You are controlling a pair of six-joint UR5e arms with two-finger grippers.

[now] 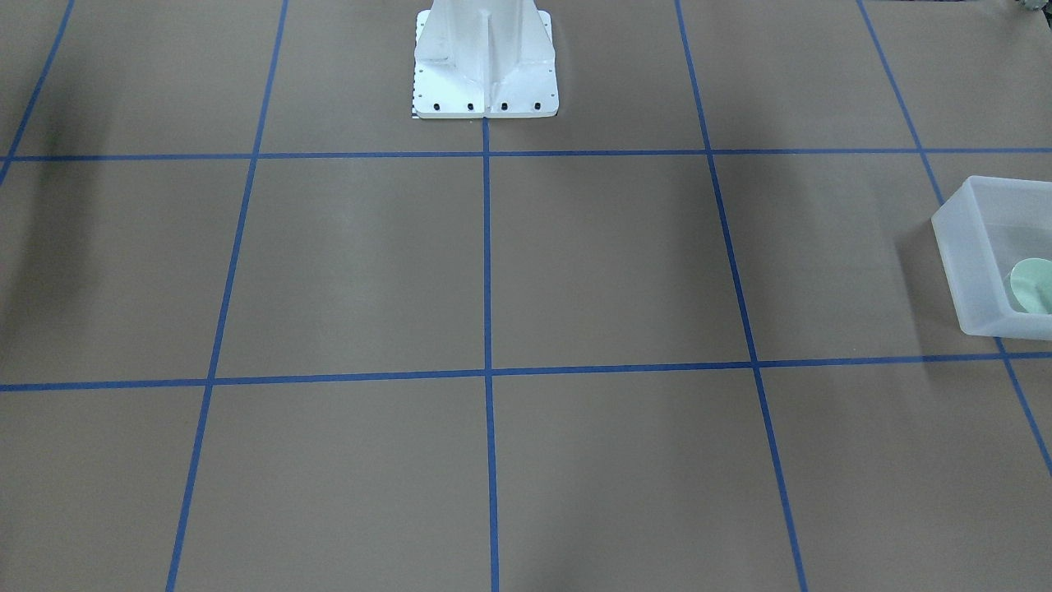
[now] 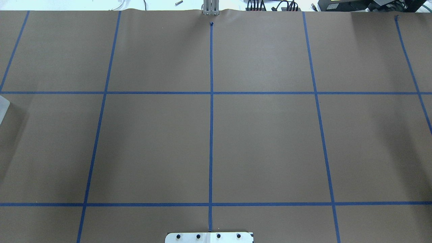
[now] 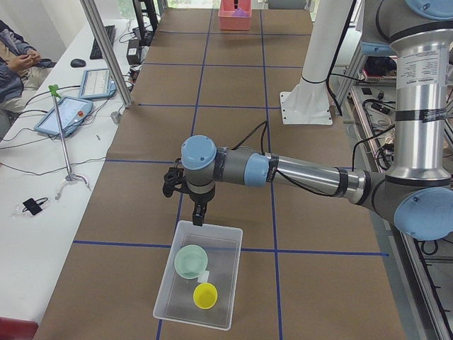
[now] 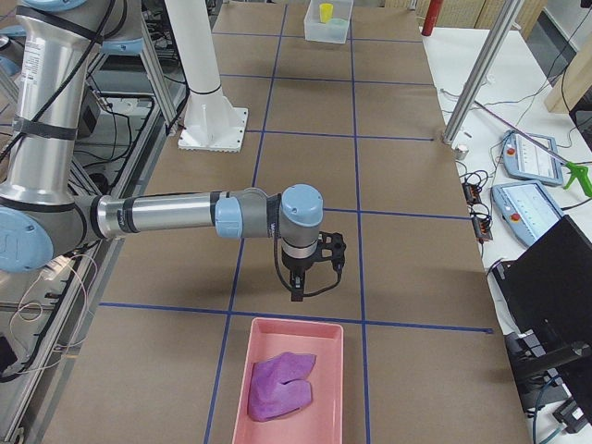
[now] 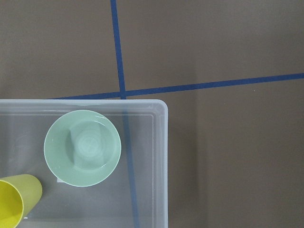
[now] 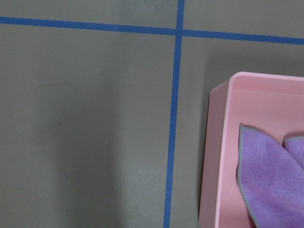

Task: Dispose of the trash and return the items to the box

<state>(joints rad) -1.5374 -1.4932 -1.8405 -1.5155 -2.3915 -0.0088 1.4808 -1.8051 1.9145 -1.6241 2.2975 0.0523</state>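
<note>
The small round pale mint-green plastic bowl (image 5: 82, 147) sits upright inside the large translucent frosted-white plastic box (image 5: 165, 156), beside a yellow plastic cup (image 5: 12, 202). The left gripper (image 3: 200, 216) hangs near the box's rim; the right gripper (image 4: 296, 289) hangs near a pink rectangular plastic tray (image 4: 328, 370). Both are wide open. Sorting looks finished; retreating should go straight up, clear of rims.

Box (image 5: 163, 161): bowl (image 5: 82, 147), cup (image 5: 14, 202) inside, side by side. Tray (image 4: 324, 370), opposite table (image 2: 152, 145) end: cloth (image 4: 282, 384) inside.
</note>
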